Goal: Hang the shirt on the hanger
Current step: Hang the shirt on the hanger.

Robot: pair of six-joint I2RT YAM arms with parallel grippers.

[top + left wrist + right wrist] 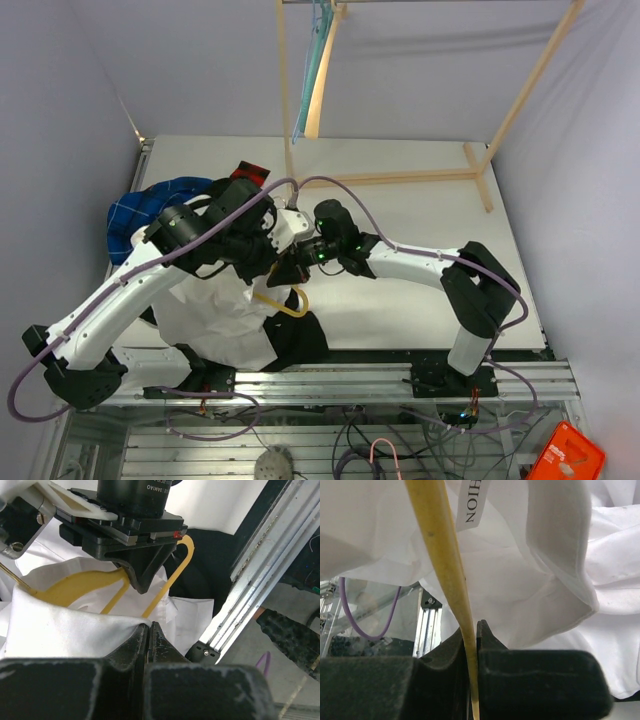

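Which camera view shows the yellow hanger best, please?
The left wrist view: the hanger shows its hook and several bars running into the white shirt. The right wrist view shows only one bar, pinched in the right claw. The top view shows just a small yellow loop at the shirt's edge.

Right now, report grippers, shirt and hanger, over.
Left gripper shut on the shirt edge. Right gripper shut on the hanger, its bar running under shirt fabric. Black garment bunched beside the shirt; nothing seen blocking.
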